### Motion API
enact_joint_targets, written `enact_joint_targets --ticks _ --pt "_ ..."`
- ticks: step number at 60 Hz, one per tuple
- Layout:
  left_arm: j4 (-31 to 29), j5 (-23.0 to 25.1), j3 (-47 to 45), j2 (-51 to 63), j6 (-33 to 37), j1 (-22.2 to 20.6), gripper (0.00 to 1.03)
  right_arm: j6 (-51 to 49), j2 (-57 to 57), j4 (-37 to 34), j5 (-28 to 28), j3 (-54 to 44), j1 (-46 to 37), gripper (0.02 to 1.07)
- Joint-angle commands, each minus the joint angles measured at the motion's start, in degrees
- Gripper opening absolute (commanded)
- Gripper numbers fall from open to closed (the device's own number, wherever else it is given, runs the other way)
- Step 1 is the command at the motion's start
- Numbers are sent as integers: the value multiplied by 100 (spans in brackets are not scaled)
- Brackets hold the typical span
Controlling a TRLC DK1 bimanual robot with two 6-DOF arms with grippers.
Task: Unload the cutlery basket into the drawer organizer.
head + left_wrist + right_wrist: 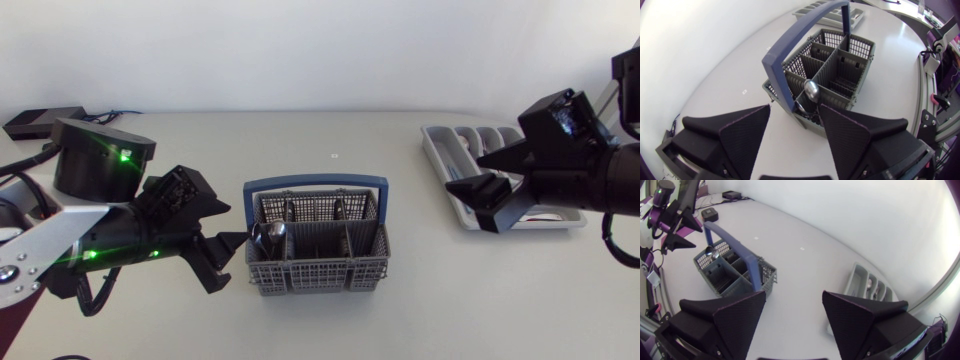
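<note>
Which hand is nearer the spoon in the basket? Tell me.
Left. The left hand is open right beside the spoon in the basket; the right hand hangs by the drawer organizer, well away.

A grey, grid-meshed cutlery basket (318, 272) with a blue handle (315, 184), a silver spoon (268, 236), a pale grey drawer organizer (436, 150) and an off-white table (330, 325) are recorded — the left gripper (238, 224) and right gripper (464, 170) are noted as matte black.
</note>
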Motion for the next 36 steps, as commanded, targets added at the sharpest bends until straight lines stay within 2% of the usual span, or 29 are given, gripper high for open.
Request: enact_joint_targets --ticks 1,6,10,14,19,25,28,34,36 --pt "38 -22 92 54 11 -28 70 126 -146 -37 -15 -272 264 91" --pt "47 -48 145 265 -33 -28 69 153 -172 -29 20 -343 352 91" --pt "100 -206 180 371 -42 -143 64 161 -172 7 64 -387 343 91" --pt "109 -611 303 503 -77 -415 63 144 -172 42 108 -439 343 91" --pt "109 -1103 540 731 -183 -732 50 153 -181 51 108 -483 343 91" --pt "47 -1824 874 1153 -218 -1030 47 153 -251 51 108 -554 334 91" --pt "-58 -1947 1033 1320 -227 -1118 42 144 -286 51 108 -580 325 91" --pt "-375 -2087 1384 1654 -227 -1127 42 109 -330 42 117 -650 273 91" --pt "-507 -2096 1516 1751 -244 -1127 38 82 -339 42 117 -677 255 91"
